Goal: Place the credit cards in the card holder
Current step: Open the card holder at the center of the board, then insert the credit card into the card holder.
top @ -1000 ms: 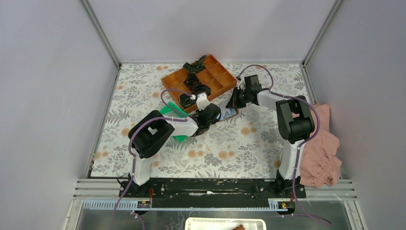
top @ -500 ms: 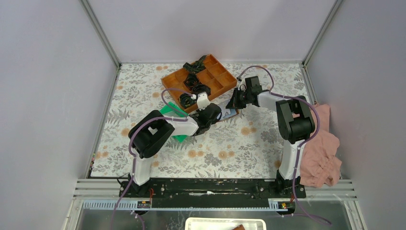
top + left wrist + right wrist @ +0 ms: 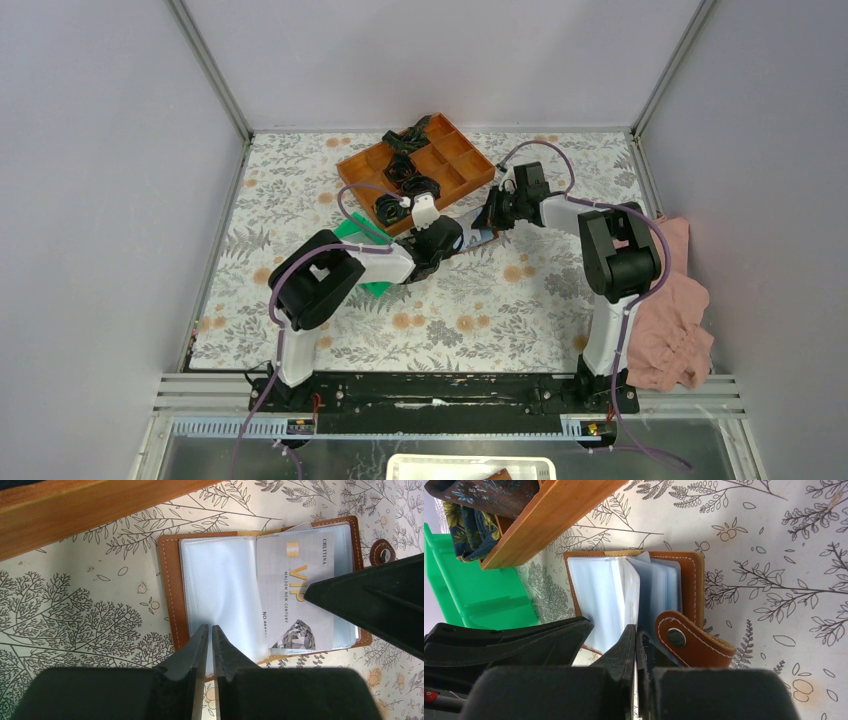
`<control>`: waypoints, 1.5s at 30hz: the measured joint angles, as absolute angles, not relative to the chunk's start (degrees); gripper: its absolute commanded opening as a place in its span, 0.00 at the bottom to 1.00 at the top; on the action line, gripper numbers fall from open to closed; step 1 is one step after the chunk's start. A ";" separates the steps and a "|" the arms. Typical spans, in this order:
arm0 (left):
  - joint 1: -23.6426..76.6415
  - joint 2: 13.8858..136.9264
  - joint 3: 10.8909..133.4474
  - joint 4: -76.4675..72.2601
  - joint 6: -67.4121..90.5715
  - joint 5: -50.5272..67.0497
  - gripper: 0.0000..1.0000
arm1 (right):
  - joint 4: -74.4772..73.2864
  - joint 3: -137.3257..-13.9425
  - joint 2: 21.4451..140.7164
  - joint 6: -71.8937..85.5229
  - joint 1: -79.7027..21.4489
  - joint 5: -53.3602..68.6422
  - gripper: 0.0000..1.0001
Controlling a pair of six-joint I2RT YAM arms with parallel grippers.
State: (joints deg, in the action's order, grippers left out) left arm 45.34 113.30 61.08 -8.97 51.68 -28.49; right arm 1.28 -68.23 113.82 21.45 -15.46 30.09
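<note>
- The left gripper [image 3: 210, 630] is nearest us. Its arm sits where it did a second ago in the top view. Its jaws have drawn a touch closer and are now nearly together on the lower edge of a clear sleeve [image 3: 220, 580]. The plastic wrinkles at the tips, so we judge it pinched and held to keep the page open.
- The green tray [image 3: 479, 595] lies just beside that arm and plays no part here.
- The card holder [image 3: 170, 590] lies open and flat on the surface [image 3: 480, 300], just in front of the orange tray. Its snap tab [image 3: 684, 640] is folded out to one side, and it has not shifted.
- The credit card [image 3: 295, 580], silver with gold VIP lettering, lies over the half of the holder nearer the tab. We cannot tell whether it is already inside the sleeve or resting on top of it.
- The right gripper [image 3: 635, 630] is where the small change shows: in the top view its wrist has eased slightly to the right. Its jaws are together, and a thin pale edge runs into them, which we take to be the card's outer edge.
- We read this as a fine adjustment during insertion, not a finished step. The card is not yet released, and we see no other card.
- The orange tray [image 3: 462, 172] lies farthest away, with black coiled items [image 3: 400, 170] in some compartments, undisturbed.
</note>
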 measured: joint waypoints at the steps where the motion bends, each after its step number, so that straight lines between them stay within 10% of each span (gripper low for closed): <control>1: 45.34 113.30 61.08 -8.97 51.68 -28.51 0.15 | 1.39 -68.01 113.71 21.54 -15.46 30.13 0.00; 45: 45.65 113.54 61.08 -8.97 51.66 -29.50 0.11 | 0.73 -66.67 111.68 24.36 -15.64 32.64 0.00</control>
State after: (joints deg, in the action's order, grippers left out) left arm 45.65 113.54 61.08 -8.97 51.66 -29.50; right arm 0.73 -66.67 111.68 24.36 -15.64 32.64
